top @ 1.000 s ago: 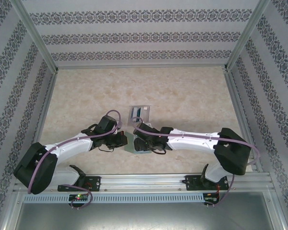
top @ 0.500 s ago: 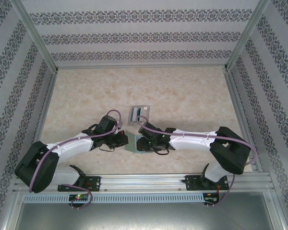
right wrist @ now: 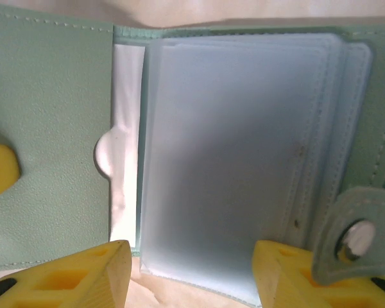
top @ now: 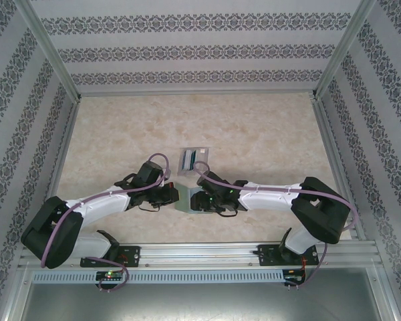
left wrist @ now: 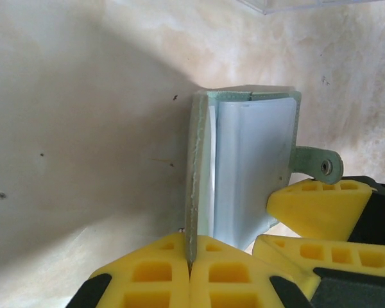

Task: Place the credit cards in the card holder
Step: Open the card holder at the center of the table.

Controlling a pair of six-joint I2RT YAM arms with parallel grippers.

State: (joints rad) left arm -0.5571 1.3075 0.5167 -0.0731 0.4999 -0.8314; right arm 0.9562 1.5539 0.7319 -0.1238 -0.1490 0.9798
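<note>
The card holder is spread open low in the centre of the top view, just below the clear slotted stand. Its cover is clamped on edge by the closed left gripper at the bottom of the left wrist view. The right gripper is seen at the bottom of its own view with its jaws apart and nothing pinched between them, the clear inner pockets lying just beyond. No card is carried by either claw.

The thin cover could be pulled out of the left grip if the pockets are pushed sideways by the right fingers. The soft sleeves could be creased or folded shut, so that a card is blocked at the mouth. The snap tab, at the lower right, could be snagged by a finger.
</note>
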